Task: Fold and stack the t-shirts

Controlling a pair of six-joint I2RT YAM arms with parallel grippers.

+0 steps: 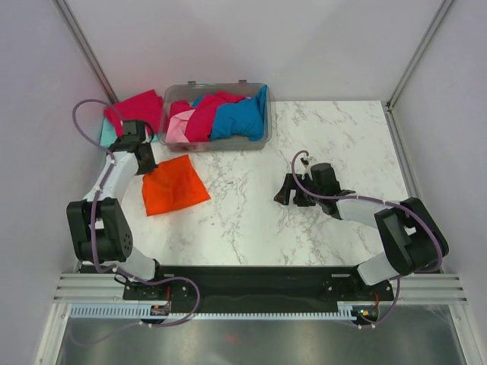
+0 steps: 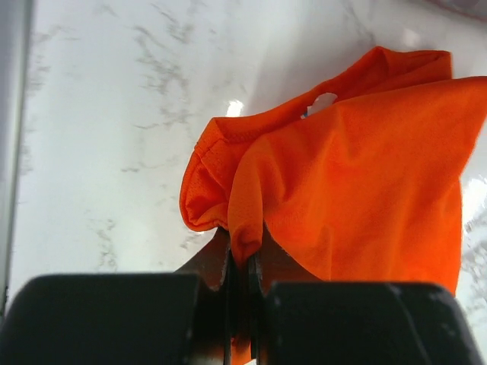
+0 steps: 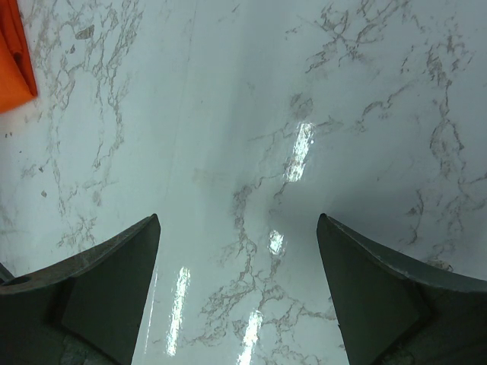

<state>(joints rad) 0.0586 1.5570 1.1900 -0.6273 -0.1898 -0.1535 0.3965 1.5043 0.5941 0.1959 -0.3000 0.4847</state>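
A bright orange t-shirt [image 1: 173,185], folded to a rough square, lies on the marble table left of centre. My left gripper [image 1: 148,163] is shut on its upper left corner; in the left wrist view the orange cloth [image 2: 358,175] is pinched between the closed fingers [image 2: 245,255]. A crimson red t-shirt [image 1: 138,109] lies on a teal one [image 1: 109,132] at the back left. Red, pink and blue t-shirts [image 1: 221,115] fill the bin. My right gripper [image 1: 287,195] is open and empty above bare marble right of centre; its wrist view shows the orange shirt's edge [image 3: 14,61].
A clear grey plastic bin [image 1: 265,137] stands at the back centre. White walls enclose the table on the left, back and right. The arm bases sit on a black rail [image 1: 251,280] at the near edge.
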